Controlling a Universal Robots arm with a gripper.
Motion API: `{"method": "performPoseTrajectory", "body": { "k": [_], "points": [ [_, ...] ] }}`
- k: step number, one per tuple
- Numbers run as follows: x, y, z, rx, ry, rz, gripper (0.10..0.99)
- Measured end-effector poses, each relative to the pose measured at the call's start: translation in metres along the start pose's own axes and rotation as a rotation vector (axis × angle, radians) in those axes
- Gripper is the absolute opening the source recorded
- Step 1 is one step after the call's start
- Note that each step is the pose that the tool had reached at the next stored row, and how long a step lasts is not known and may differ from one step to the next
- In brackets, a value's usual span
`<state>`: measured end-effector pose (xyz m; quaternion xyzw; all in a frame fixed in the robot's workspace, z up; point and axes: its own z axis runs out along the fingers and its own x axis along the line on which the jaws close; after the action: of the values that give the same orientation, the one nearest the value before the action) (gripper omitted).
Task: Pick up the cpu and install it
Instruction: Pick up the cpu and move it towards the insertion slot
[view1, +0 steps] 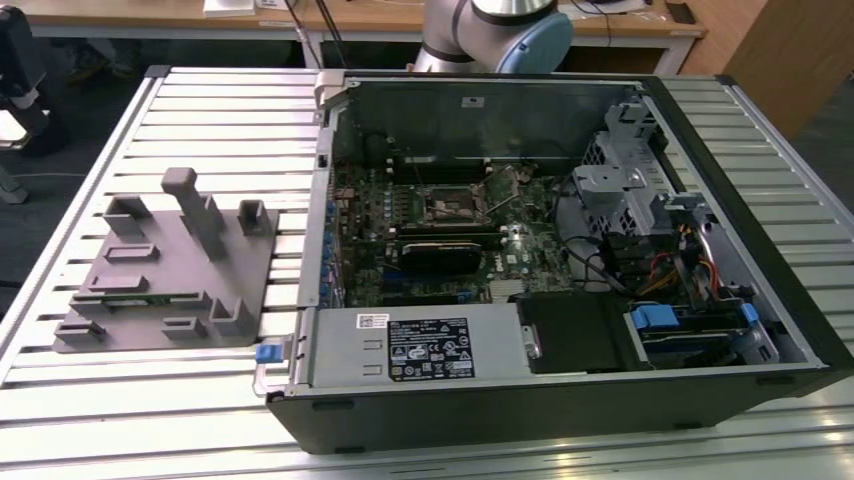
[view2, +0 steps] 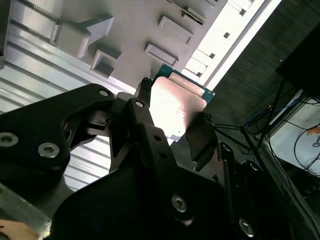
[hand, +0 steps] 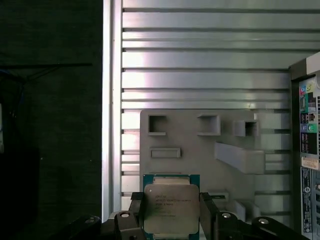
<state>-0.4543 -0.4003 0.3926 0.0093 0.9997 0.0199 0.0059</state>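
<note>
Nearest us, the gripper's (hand: 171, 216) black fingers (hand: 134, 216) are closed partway onto two opposite edges of the cpu (hand: 171, 205), which hangs above the grey fixture (hand: 195, 150) on the slatted table (hand: 200, 50), well apart from the socket (view1: 447, 205) inside the computer case (view1: 534, 420). We judge the hold thin: a slip or tilt could drop the chip, or skew it against the socket's contacts.

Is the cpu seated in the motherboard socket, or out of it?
Out. In the first wrist view the gripper clamps the cpu by its edges, above the grey fixture, outside the case.
</note>
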Motion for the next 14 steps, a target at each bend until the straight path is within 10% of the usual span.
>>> {"method": "performPoseTrajectory", "body": {
  "k": [14],
  "points": [
    [-0.0349,0.0007,-0.0004,-0.001,0.0001,0.000,0.533]
  ]
}}
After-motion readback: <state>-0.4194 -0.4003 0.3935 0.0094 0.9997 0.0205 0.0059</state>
